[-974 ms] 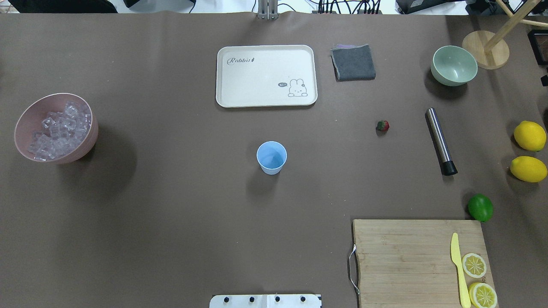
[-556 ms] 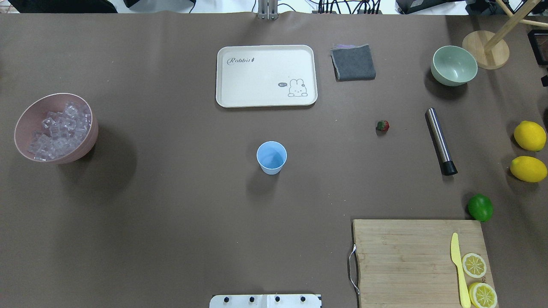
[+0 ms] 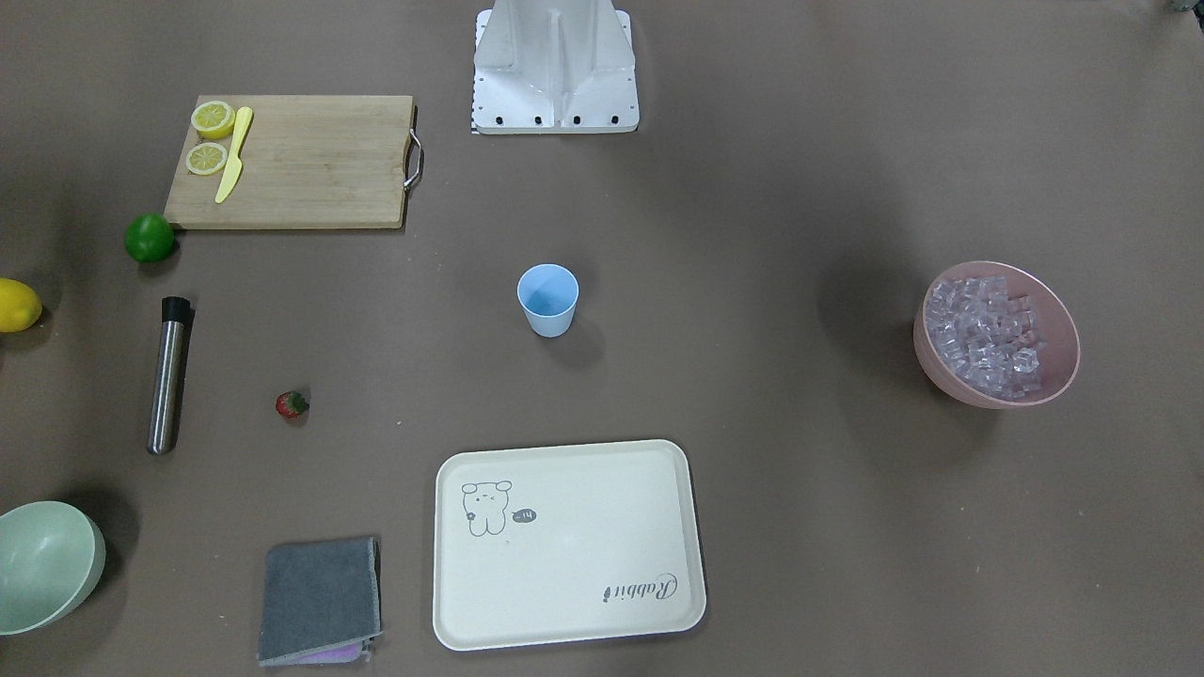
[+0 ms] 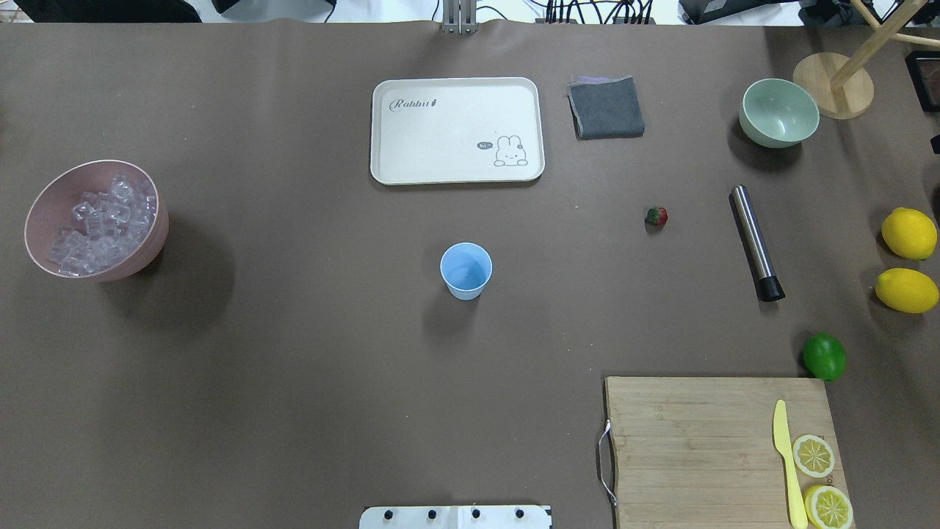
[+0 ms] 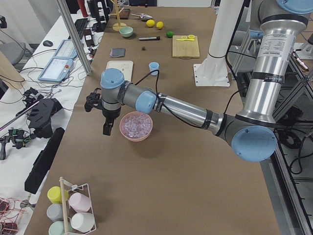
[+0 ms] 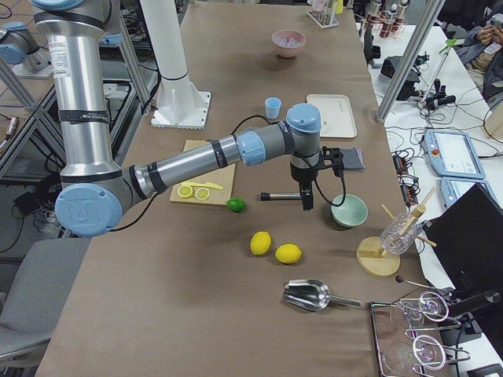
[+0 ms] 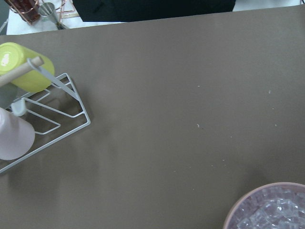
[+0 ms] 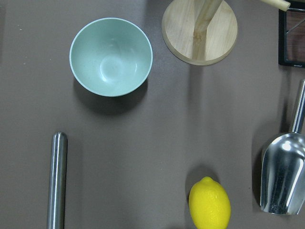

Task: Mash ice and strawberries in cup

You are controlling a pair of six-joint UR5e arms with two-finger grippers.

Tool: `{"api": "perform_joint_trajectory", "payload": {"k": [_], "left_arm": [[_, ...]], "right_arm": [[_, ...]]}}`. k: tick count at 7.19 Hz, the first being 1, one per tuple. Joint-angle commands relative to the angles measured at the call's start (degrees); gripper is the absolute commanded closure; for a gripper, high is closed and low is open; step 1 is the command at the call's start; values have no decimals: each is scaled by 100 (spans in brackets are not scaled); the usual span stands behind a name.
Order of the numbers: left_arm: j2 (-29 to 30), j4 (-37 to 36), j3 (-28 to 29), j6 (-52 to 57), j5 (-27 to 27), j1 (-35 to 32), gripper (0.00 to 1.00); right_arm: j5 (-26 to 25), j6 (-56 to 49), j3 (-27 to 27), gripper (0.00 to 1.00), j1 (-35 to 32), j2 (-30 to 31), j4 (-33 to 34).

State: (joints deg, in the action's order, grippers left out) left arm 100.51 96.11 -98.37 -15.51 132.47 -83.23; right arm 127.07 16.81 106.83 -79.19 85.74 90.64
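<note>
The light blue cup (image 4: 465, 270) stands upright mid-table, nothing showing inside it. Ice (image 4: 103, 220) lies heaped in a pink bowl (image 4: 44, 213) at the table's left end. One strawberry (image 4: 656, 216) rests on the table right of the cup. In the exterior left view my left gripper (image 5: 106, 129) hangs beside the pink bowl (image 5: 128, 135), on the side away from the robot. Over at the other end, my right gripper (image 6: 306, 200) hovers by the steel rod (image 6: 281, 195), near the pale green bowl (image 6: 349, 210). Both grippers are open.
A cream tray (image 4: 457, 130) and grey cloth (image 4: 606, 107) lie at the back. A steel rod (image 4: 756, 242), two lemons (image 4: 908, 233), a lime (image 4: 824, 356), a cutting board (image 4: 698, 441) with knife and lemon slices, a wooden stand (image 4: 833, 84) and a metal scoop (image 8: 282, 179) crowd the right.
</note>
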Motion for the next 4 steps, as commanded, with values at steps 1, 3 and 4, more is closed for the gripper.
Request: {"api": "perform_joint_trajectory", "payload": {"k": [1,3,4], "left_arm": [[-40,912,37,-1201,122,865,3],[-251,1855,369,-1656,-158,1500,3],[-243,2181,624,-1813,-351,1738,3]], "right_arm": [[-94,-2,-4,0,0,48,-3],[-261,-2,5,0,0,83,-3],[-279,-2,5,0,0,92,-3]]}}
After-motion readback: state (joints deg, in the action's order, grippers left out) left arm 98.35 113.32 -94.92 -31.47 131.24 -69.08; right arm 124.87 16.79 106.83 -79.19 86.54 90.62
